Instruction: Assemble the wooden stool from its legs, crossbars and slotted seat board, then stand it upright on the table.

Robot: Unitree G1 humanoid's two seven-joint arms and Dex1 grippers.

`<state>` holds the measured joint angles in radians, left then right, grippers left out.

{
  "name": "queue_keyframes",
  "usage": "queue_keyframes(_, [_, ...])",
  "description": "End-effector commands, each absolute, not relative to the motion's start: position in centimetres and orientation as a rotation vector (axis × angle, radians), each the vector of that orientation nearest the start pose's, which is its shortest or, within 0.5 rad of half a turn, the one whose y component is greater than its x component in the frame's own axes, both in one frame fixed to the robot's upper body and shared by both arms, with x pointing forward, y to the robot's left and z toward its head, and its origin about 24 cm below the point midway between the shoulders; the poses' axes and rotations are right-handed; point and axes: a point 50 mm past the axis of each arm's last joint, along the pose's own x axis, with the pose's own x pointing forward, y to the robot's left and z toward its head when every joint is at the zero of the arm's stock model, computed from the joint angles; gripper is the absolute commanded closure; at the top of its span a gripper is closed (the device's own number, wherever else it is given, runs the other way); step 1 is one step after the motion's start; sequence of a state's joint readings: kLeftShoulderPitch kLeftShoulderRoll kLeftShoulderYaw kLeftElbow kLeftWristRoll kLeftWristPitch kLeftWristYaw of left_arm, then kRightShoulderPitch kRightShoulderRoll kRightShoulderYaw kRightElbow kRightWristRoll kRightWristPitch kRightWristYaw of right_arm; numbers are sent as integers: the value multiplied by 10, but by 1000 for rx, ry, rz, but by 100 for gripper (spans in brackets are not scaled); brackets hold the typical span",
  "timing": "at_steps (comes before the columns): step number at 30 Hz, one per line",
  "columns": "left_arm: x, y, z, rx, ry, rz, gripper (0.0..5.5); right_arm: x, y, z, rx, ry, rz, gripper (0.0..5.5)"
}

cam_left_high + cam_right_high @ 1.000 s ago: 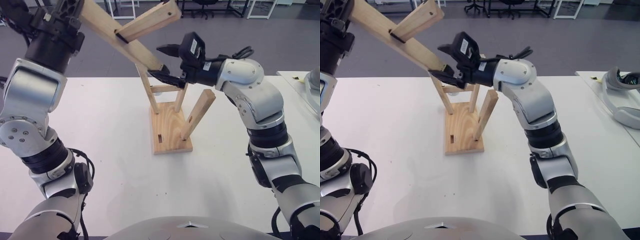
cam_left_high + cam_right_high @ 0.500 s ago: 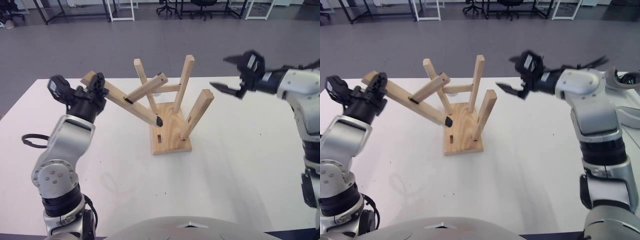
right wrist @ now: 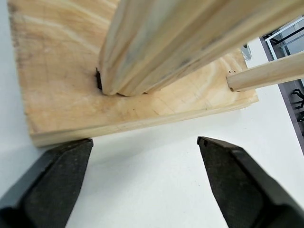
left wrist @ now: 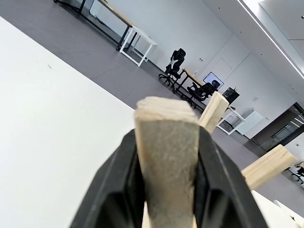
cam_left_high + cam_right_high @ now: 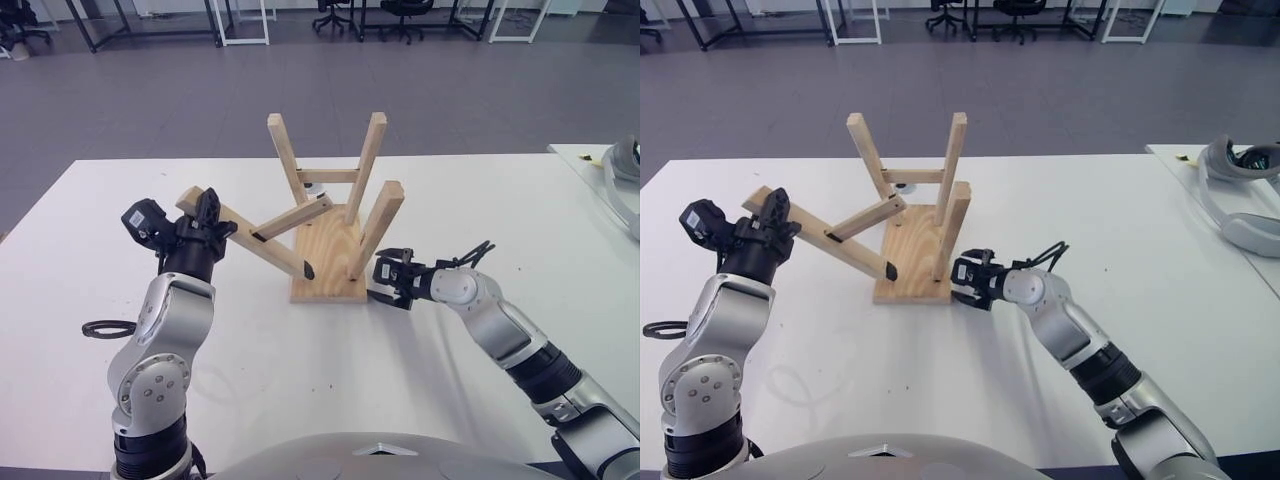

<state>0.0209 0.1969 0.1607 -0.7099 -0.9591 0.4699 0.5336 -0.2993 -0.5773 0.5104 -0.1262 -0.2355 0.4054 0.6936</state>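
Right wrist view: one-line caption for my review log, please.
Open right end effector at the edge of the seat board, facing a leg set into it.

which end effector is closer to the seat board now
Right. The right end effector is open just beside the seat board; the left end effector is off to the board's left, clamped on the outer end of a leg.
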Motion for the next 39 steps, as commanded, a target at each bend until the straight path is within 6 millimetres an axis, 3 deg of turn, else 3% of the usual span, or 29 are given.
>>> queue_keyframes(1, [220,183,149,-597,-95,115,448,270,-128,67,-874,335,955,139])
queue_keyframes(6, [227,177,150,-535,-133,42,448,273,-135,64,-906,351,936,139])
queue_keyframes(14, [218,170,141,-516,-73,33,448,274,-144,57,-915,380,892,139])
queue_keyframes(22, [222,161,132,-228,5,26,448,277,-142,55,-898,382,850,139])
queue_keyframes(29, [226,147,128,-139,86,24,448,275,-146,59,-882,388,834,139])
queue_keyframes(32, [230,149,126,-128,111,64,448,284,-147,87,-707,258,719,139])
queue_keyframes(35, [230,153,122,-138,139,117,448,289,-155,142,-511,28,542,139])
queue_keyframes(39, [229,156,120,-116,156,150,448,273,-162,206,-268,-204,427,139])
